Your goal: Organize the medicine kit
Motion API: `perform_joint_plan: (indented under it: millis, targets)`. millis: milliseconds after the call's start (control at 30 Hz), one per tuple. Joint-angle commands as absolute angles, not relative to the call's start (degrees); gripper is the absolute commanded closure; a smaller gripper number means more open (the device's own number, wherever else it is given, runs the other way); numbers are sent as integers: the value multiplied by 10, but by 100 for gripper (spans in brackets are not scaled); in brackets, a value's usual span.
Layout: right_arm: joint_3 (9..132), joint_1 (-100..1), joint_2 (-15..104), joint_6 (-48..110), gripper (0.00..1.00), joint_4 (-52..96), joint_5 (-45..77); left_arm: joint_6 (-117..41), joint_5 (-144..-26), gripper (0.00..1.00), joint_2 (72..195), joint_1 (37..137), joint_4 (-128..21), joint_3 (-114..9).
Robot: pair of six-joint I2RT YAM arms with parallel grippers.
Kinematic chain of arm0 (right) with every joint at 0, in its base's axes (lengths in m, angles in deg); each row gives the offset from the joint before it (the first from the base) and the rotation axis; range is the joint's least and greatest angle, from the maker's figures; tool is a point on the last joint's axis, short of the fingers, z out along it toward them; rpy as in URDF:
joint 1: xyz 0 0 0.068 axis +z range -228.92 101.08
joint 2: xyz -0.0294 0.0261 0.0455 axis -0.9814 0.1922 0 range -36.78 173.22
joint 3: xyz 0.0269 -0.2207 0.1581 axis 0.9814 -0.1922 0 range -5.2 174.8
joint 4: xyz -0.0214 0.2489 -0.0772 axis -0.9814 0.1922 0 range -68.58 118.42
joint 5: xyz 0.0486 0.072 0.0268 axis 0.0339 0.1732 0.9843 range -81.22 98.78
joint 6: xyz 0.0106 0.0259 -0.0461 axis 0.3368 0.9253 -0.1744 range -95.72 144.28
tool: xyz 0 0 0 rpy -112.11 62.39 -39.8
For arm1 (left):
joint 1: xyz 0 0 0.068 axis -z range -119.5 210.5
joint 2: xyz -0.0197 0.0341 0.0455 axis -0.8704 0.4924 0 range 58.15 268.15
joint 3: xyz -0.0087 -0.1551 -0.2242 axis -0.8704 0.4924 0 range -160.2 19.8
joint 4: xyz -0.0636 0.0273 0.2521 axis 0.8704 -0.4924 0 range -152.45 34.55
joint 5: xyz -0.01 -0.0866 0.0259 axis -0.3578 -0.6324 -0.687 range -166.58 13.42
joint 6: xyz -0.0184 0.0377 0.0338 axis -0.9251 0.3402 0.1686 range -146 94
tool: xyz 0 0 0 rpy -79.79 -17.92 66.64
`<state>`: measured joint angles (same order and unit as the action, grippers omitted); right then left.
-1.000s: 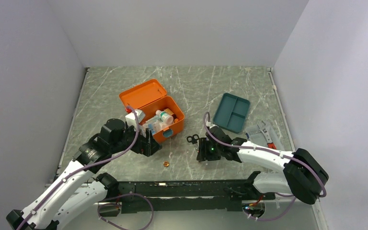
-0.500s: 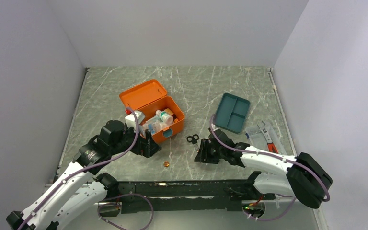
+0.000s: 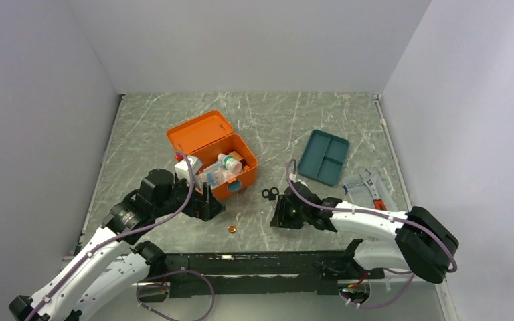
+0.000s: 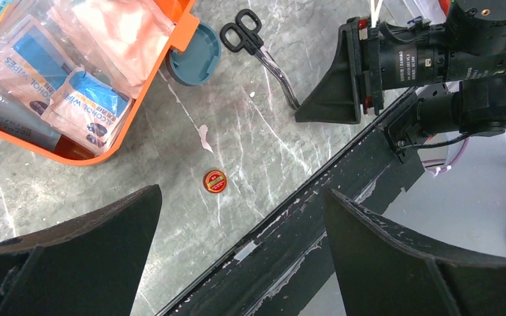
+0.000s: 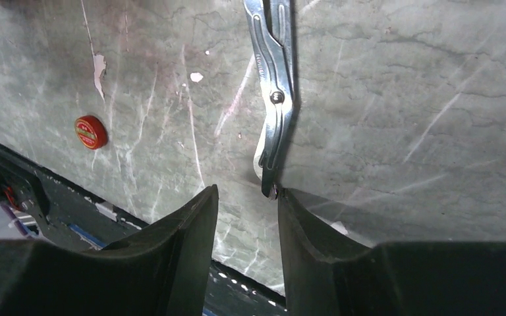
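Observation:
The medicine kit (image 3: 212,155) is an orange box with its lid open, holding bottles and packets; its corner with alcohol wipe packets (image 4: 72,99) and teal latch (image 4: 194,56) shows in the left wrist view. My left gripper (image 3: 207,204) is open and empty just in front of the kit, its jaws (image 4: 240,194) wide apart high over the table top. Black-handled scissors (image 3: 270,194) lie on the table right of the kit. My right gripper (image 3: 280,212) is open at the scissors' blade end; the blade tip (image 5: 270,187) touches the inner side of its right finger (image 5: 303,224).
A small red round cap (image 3: 231,229) lies near the front edge, also seen in both wrist views (image 4: 215,180) (image 5: 91,131). A flat teal divided tray (image 3: 324,156) lies at the right, with packets and an orange-handled tool (image 3: 369,184) beyond it. Black front rail (image 3: 254,261).
My right gripper has shifted slightly left at the scissors' blade end. The left arm and the kit have barely moved.

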<state>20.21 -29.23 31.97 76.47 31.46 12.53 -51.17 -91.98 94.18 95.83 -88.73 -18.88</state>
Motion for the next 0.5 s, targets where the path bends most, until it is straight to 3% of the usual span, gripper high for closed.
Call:
perform_joint_plan:
  millis: [0,233,467]
  targets:
    - [210,-278,354,783,60,354,70,-503,-930,1,927,957,-877,-189]
    - [230,-262,383,791,73,392,26,-496,-929,1,912,957,-883,-184]
    - [243,-244,413,802,93,402,6,-493,-932,1,910,957,-880,-177]
